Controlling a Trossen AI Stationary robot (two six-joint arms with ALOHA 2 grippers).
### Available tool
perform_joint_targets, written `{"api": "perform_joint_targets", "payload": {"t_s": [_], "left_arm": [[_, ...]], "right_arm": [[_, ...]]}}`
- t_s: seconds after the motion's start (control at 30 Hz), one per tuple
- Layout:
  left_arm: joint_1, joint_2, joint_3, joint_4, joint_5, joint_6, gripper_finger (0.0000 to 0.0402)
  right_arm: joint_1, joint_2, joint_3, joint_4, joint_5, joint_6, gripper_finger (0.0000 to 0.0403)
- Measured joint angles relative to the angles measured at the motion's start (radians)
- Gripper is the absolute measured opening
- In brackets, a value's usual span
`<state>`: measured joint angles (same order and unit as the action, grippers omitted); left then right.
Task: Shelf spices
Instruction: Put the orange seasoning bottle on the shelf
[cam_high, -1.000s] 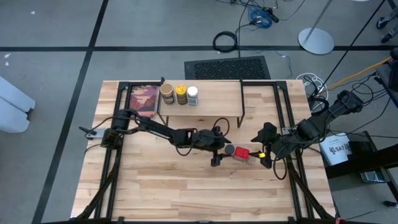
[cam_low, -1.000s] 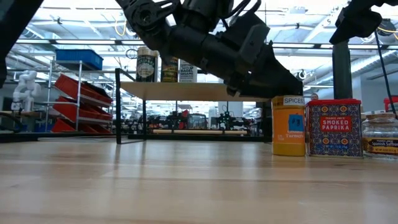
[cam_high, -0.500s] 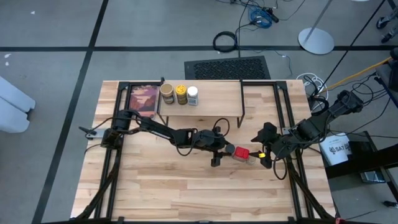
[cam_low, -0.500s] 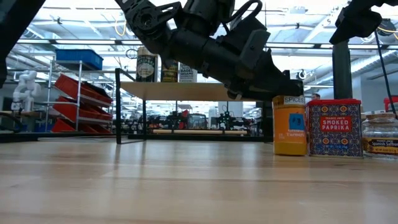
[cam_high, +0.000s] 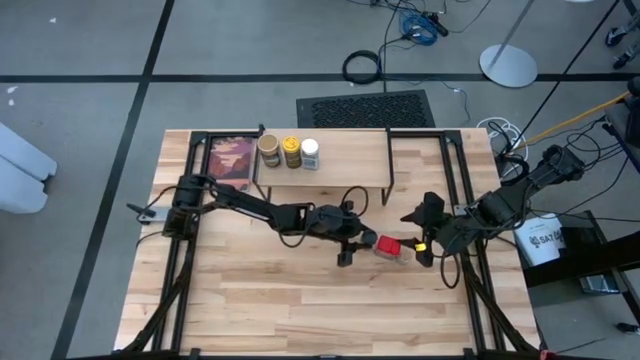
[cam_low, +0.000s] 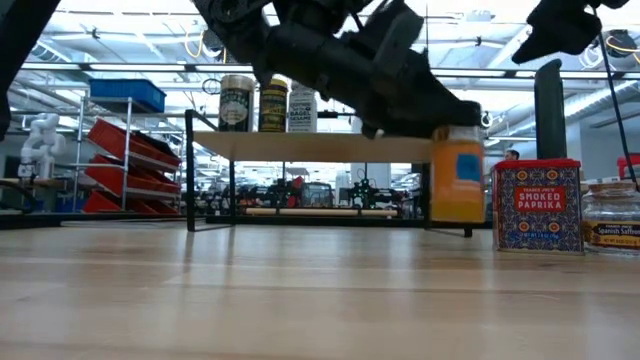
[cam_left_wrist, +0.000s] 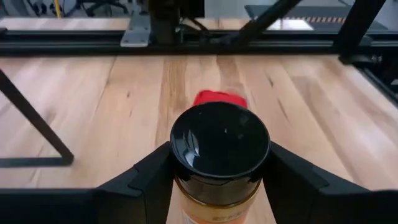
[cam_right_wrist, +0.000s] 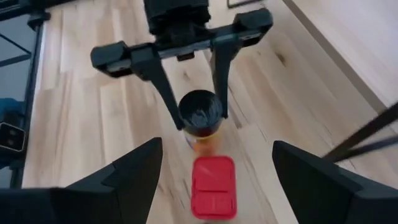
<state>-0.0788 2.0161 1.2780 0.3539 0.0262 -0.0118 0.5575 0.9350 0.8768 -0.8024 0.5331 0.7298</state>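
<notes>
The dark-lidded orange spice jar (cam_low: 456, 180) hangs just above the table, and my left gripper (cam_high: 360, 241) is shut on it. A red box (cam_high: 388, 247) stands on the table just to the jar's right, with a small glass jar (cam_low: 612, 215) beyond it. The shelf (cam_high: 345, 160) stands at the table's far side. Three spices, a tan jar (cam_high: 268, 150), a yellow-lidded one (cam_high: 291, 151) and a white-lidded one (cam_high: 310, 153), stand on its left end. My right gripper (cam_right_wrist: 217, 148) hovers open above and to the right of the red box. My left gripper pinches the jar just below its black lid (cam_left_wrist: 186, 182), one finger (cam_left_wrist: 152, 173) on each side. The fingers come from the table's left, slanting a little downward. The jar hangs upright, its bottom (cam_low: 456, 218) clear of the table.
A reddish picture in a black frame (cam_high: 230, 160) lies left of the shelf. The shelf's thin black legs (cam_low: 189, 180) stand on the table. Bare wood (cam_high: 300, 300) stretches across the near half of the table.
My left gripper has shut on the orange jar and risen a little. The jar has left the table beside the red box and hangs clear of it, still upright.
</notes>
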Motion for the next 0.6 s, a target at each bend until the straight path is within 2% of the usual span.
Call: {"api": "perform_joint_targets", "payload": {"t_s": [0.17,0.37,0.5,0.6], "left_arm": [[0.0,-0.072,-0.001,-0.063,0.001,0.001,0.0208],[-0.002,-0.17,-0.001,-0.116,0.0,0.027,0.0208],[-0.002,-0.245,-0.001,-0.135,-0.001,0.033,0.0208],[-0.002,-0.295,-0.001,-0.162,-0.002,0.046,0.0208]], "right_arm": [[0.001,0.014,0.0,0.065,0.001,-0.077,0.0293],[-0.001,0.035,-0.084,0.135,0.107,-0.149,0.0296],[-0.023,0.012,-0.161,0.288,0.111,-0.2,0.031],[-0.048,-0.005,-0.198,0.446,0.067,-0.272,0.0322]]}}
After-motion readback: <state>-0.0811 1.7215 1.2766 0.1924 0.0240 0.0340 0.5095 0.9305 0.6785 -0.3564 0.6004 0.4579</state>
